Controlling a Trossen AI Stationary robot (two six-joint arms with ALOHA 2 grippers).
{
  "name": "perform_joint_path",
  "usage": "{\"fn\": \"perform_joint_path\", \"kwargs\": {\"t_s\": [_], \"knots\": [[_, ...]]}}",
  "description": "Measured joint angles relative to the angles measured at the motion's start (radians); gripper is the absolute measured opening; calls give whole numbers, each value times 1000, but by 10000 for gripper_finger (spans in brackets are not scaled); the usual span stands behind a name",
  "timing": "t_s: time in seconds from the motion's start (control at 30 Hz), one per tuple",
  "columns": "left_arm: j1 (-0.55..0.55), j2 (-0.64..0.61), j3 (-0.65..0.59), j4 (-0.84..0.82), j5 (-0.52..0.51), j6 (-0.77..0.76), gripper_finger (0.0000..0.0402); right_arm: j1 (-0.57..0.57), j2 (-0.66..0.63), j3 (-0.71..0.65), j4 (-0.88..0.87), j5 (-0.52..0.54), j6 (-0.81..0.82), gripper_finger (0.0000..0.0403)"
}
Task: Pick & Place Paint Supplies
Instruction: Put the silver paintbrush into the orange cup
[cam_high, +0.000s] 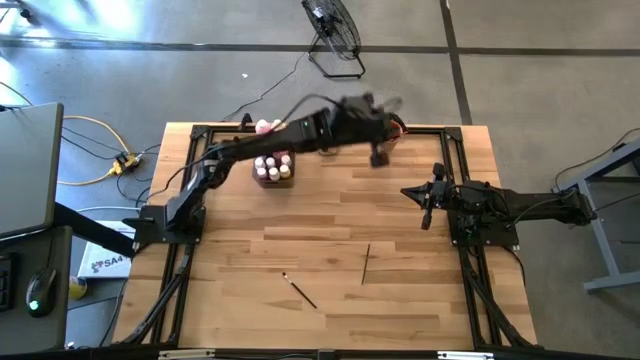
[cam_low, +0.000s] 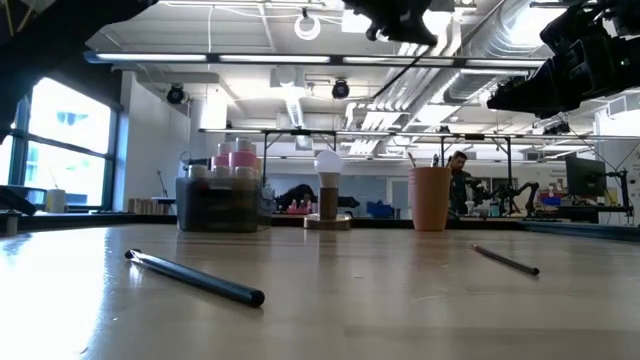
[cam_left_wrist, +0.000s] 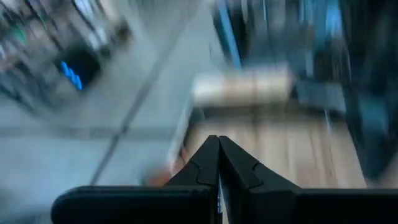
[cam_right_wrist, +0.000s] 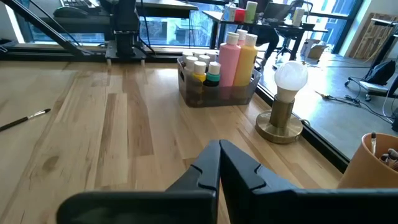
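Bottles (cam_right_wrist: 229, 56) stand packed in the grey tray (cam_right_wrist: 217, 94) at the table's far edge: a pink and a yellow one tall at one end, small capped ones beside them. Left gripper (cam_high: 378, 155) hangs high and blurred well to the right of that tray, fingers pressed together, a thin paintbrush in them. Right gripper (cam_high: 428, 218) sits farther right still, also closed but empty. Two paintbrushes (cam_high: 299, 291) (cam_high: 366, 264) lie flat on the wood, well in front of the tray (apart from each other). A white ball on a brass base (cam_right_wrist: 283, 102) stands just beside the tray.
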Motion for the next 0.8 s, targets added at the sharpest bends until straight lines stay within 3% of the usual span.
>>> {"fn": "perform_joint_path", "kwargs": {"t_s": [0.17, 0.27, 0.53, 0.8], "knots": [[90, 12, 3, 307, 191, -33, 0, 0, 0, 0, 0, 0, 0, 2], [136, 33, 2, 404, 270, -82, 0, 0, 0, 0, 0, 0, 3, 2], [210, 134, 2, 489, 295, -233, 0, 0, 0, 0, 0, 3, -8, 2], [197, 286, 0, 871, 344, -227, 0, 0, 0, 0, 0, 4, -16, 3]]}}
